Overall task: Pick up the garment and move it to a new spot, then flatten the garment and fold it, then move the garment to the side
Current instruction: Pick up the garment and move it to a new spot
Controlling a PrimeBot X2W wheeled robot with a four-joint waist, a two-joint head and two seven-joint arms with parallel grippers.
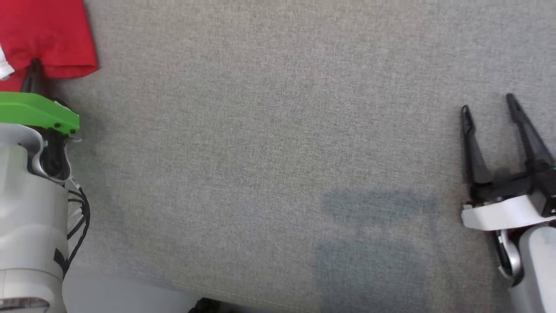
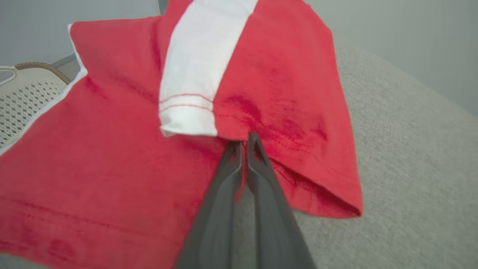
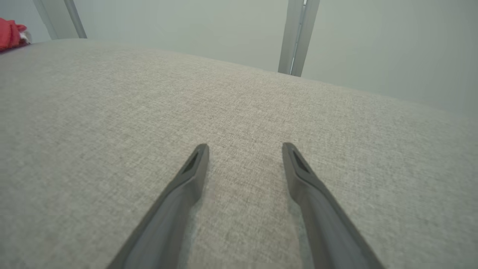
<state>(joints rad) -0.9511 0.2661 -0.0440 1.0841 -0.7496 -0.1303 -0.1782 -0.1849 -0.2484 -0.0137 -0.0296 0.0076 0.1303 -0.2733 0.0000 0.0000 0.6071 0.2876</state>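
The garment (image 1: 47, 34) is red with a white band and lies at the far left corner of the grey cloth surface (image 1: 278, 156). In the left wrist view the garment (image 2: 112, 157) spreads wide, its white band (image 2: 198, 71) folded over the red. My left gripper (image 2: 244, 144) is shut, its fingertips pinching the red hem just below the white band. In the head view the left gripper (image 1: 34, 69) reaches up into the red fabric. My right gripper (image 1: 488, 104) stands open over bare cloth at the right, holding nothing; its fingers (image 3: 194, 168) are spread apart.
A white perforated basket (image 2: 22, 101) stands beyond the garment's far edge. Metal posts (image 3: 298, 37) rise behind the surface. The surface's front edge (image 1: 217, 291) runs along the bottom of the head view. A bit of the garment (image 3: 11, 33) shows far left in the right wrist view.
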